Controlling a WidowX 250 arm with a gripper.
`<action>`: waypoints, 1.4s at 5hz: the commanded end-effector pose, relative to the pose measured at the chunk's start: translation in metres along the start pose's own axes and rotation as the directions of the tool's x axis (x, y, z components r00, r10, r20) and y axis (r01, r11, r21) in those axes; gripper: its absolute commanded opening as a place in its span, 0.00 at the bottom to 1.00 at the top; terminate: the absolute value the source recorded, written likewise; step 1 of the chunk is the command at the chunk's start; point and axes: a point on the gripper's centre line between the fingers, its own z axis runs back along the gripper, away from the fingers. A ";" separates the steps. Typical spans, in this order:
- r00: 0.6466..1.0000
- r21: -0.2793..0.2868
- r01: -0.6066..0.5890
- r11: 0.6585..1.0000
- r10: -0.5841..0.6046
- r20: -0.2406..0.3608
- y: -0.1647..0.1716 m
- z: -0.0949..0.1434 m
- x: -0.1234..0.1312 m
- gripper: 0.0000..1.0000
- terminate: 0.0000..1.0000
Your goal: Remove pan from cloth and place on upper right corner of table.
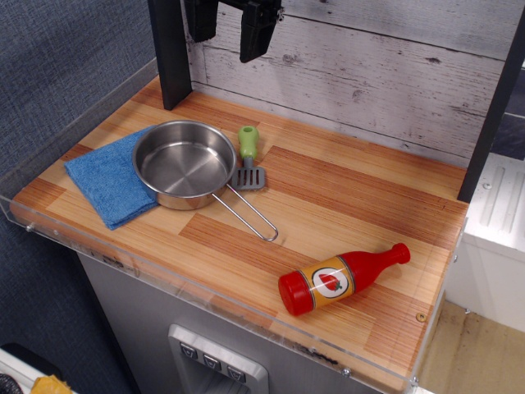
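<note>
Green-handled spatula [248,158] lies flat near the middle of the counter, handle pointing toward the back edge, grey slotted blade toward the front. Over by the front right corner, a red sauce bottle [343,279] rests on its side, its narrow tip aimed at the right edge.

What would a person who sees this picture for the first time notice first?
The shiny pan at the table's left side, partly on the blue cloth, catches the eye first. Next comes the red bottle lying on its side near the front right edge. The dark gripper hangs high at the back, holding nothing.
</note>
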 end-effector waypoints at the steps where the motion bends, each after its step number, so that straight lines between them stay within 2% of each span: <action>1: 1.000 0.000 0.000 1.000 0.000 0.000 0.000 0.000 0.000 1.00 0.00; 2: 0.993 -0.017 -0.120 0.993 0.120 -0.004 0.003 0.007 -0.050 1.00 0.00; 3: 0.972 -0.010 -0.234 0.972 0.234 -0.022 0.007 0.007 -0.082 1.00 0.00; 4: 0.942 -0.062 -0.336 0.940 0.333 -0.046 0.017 0.001 -0.107 1.00 0.00; 5: 0.913 -0.072 -0.405 0.912 0.407 0.019 0.030 -0.001 -0.118 1.00 0.00; 6: 0.862 -0.069 -0.494 0.867 0.499 0.093 0.038 -0.015 -0.120 1.00 0.00; 7: 0.851 -0.030 -0.513 0.858 0.513 0.113 0.035 -0.032 -0.112 1.00 0.00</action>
